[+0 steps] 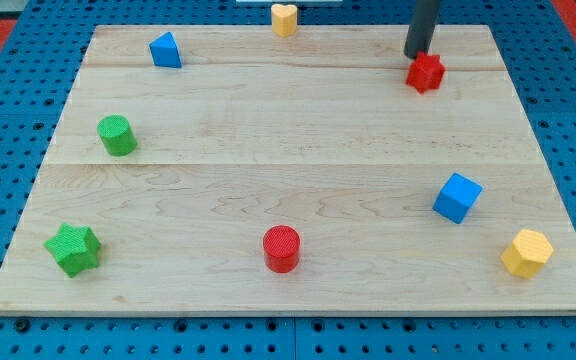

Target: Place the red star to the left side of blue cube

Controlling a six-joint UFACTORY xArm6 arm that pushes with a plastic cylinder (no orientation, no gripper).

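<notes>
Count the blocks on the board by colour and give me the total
Red: 2, the red star and red cylinder
Blue: 2, the blue cube and blue wedge
Green: 2, the green cylinder and green star
Yellow: 2, the yellow heart and yellow hexagon
Total: 8

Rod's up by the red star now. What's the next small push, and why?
Probably a short push toward the view's bottom, angled slightly left. My tip sits just above the red star, at its upper-left edge, seemingly touching it. The blue cube lies well below, slightly right of the star. The star must end left of the cube, so it should travel down without drifting right.
</notes>
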